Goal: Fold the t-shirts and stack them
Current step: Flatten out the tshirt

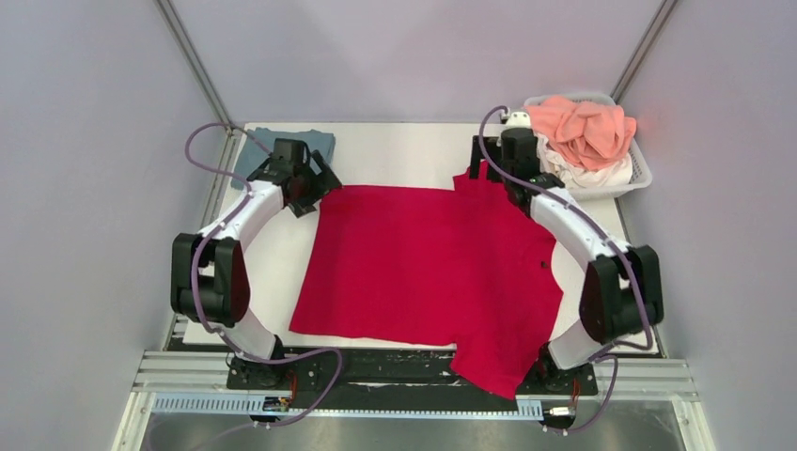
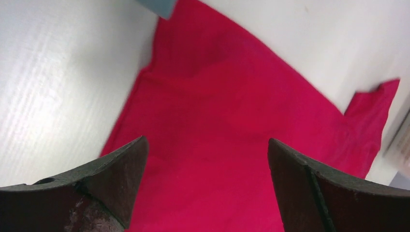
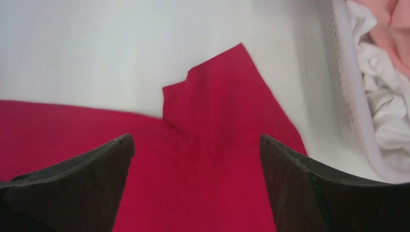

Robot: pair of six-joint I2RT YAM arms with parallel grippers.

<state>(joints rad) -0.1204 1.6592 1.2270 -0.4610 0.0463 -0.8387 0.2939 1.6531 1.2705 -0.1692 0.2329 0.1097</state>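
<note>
A crimson red t-shirt lies spread flat across the middle of the white table, its lower right part hanging over the near edge. My left gripper hovers open over the shirt's far left corner; in the left wrist view its jaws stand wide with only red cloth below. My right gripper is open above the far right sleeve, and nothing lies between its jaws over the red fabric. A folded blue-grey t-shirt rests at the far left corner.
A white slatted basket stands at the far right, holding a salmon pink shirt and a white shirt. Its wall is close to the right of my right gripper. Grey enclosure walls surround the table.
</note>
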